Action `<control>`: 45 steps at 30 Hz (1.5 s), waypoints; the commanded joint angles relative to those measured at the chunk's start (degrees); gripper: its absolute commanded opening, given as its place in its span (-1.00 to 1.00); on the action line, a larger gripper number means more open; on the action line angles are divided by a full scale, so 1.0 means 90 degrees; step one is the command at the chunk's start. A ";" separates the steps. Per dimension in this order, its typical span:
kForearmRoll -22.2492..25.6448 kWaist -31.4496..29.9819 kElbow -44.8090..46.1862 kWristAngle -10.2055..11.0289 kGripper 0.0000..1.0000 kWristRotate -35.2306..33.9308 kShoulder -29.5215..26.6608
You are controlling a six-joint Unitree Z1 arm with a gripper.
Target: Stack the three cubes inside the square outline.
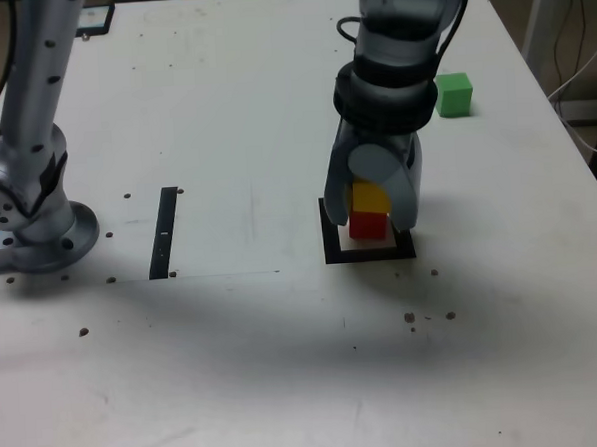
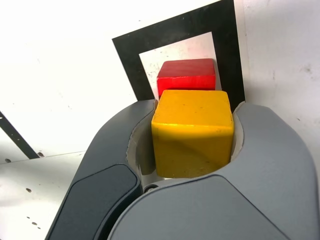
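Spanning the exterior view, the scuffed white surface [image 1: 286,364] carries the square outline [image 1: 332,244]; the hand [image 1: 375,194] pinches the yellow cube [image 1: 369,197] atop the red cube [image 1: 369,226], green cube [image 1: 454,94] well apart.

Yellow cube [image 1: 369,196] sits atop red cube [image 1: 369,225] inside the black square outline [image 1: 369,250], centre-right of the exterior view. Green cube [image 1: 454,94] lies apart, upper right.

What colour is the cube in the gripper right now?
Yellow. The yellow cube sits between the gripper jaws, clearest in the wrist view.
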 commanded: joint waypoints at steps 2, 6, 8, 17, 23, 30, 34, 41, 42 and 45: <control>-0.0003 0.0030 -0.0020 0.0064 -0.65 0.0021 0.0079; 0.0037 0.0050 -0.0019 0.0149 -0.57 0.0038 0.0087; 0.0061 0.0053 -0.0031 0.0183 -0.52 0.0055 0.0089; 0.0092 0.0078 -0.0036 0.0190 0.38 0.0121 0.0075; 0.0118 0.0120 -0.0001 0.0171 0.98 0.0147 -0.0002; 0.0364 0.0234 -0.0011 0.0115 0.99 0.0204 -0.0204; 0.0464 0.0261 -0.0060 0.0130 0.99 0.0206 -0.0311; 0.0836 0.0633 -0.0671 0.0313 0.99 0.0717 -0.0608; 0.0909 0.0748 -0.0841 0.0321 0.99 0.0888 -0.0593; 0.1140 0.1149 -0.1414 0.0310 0.99 0.1432 -0.0437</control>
